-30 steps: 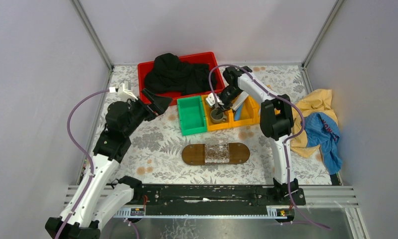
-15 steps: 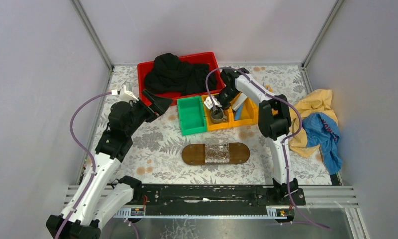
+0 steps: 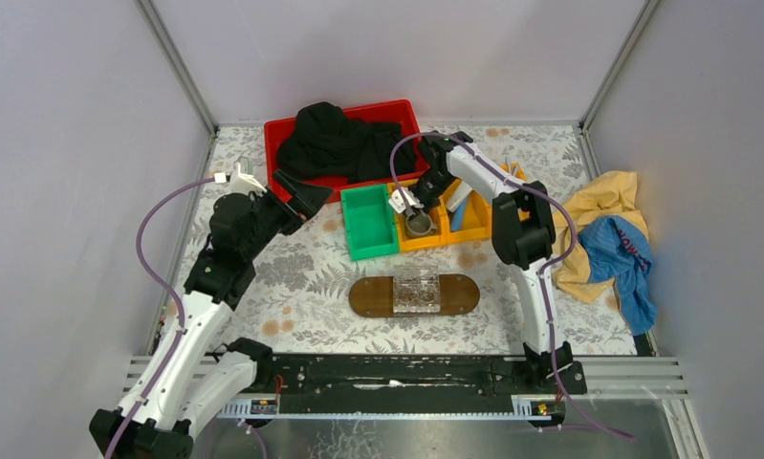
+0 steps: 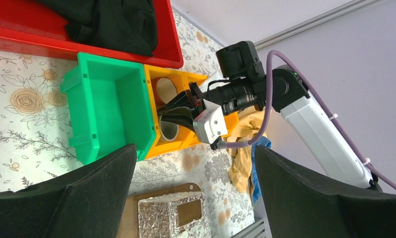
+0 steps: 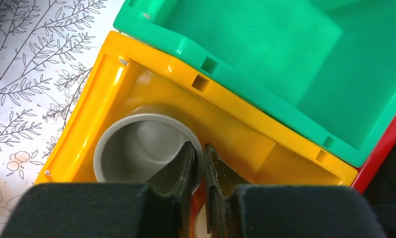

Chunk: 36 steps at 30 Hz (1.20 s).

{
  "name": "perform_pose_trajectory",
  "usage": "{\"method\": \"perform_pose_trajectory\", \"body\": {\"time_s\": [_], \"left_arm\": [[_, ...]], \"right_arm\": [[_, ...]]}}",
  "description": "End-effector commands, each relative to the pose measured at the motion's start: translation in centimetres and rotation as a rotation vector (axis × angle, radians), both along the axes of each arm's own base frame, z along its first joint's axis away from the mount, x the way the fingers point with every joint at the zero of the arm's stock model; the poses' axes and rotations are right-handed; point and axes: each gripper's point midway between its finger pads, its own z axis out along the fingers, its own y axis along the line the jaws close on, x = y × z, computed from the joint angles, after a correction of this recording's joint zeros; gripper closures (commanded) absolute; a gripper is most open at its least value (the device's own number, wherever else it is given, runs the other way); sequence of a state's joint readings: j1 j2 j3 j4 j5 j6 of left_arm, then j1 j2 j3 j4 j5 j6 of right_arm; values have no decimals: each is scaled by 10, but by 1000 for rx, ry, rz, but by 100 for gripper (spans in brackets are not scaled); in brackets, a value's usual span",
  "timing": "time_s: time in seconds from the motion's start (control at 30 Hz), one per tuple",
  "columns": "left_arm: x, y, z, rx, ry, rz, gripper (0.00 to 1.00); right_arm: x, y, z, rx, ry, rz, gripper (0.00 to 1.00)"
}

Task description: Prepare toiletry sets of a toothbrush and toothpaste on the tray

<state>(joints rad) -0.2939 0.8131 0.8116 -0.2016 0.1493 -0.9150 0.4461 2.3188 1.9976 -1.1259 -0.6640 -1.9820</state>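
R end effector [image 5: 198, 149] pinches grey cup [image 5: 131, 144] rim.

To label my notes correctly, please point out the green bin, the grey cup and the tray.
green bin [image 3: 368, 223], top view, inner floor
grey cup [image 5: 136, 144], right wrist view, inner wall
tray [image 3: 366, 296], top view, bare left end

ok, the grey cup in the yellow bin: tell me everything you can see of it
The cup is a plain matte grey cylinder with a handle, plastic by its look, open on top, nothing visible inside. It stands upright on the floor of the yellow bin, near one end. The right gripper pinches its wall, one finger inside, one outside.
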Motion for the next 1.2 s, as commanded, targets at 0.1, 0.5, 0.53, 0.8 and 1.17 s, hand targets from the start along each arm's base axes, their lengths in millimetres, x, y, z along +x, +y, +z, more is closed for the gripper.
{"method": "perform_pose_trajectory", "body": {"time_s": [0.1,0.5,0.53,0.8,1.17], "left_arm": [[3,-6,23,-51,-69,-14,5],[2,-20,45,-91,-134,-97,5],[1,-22,48,-95,-142,-109,5],[-2,-31,72,-128,-240,-165,4],[7,-43,82,-128,-297,-223,4]], "right_arm": [[8,2,69,59,-112,-38,98],[3,4,156,154,-141,-201,100],[1,4,167,162,-128,-238,100],[-46,-13,228,190,154,-662,100],[-129,-61,235,218,288,-1000,100]]}}
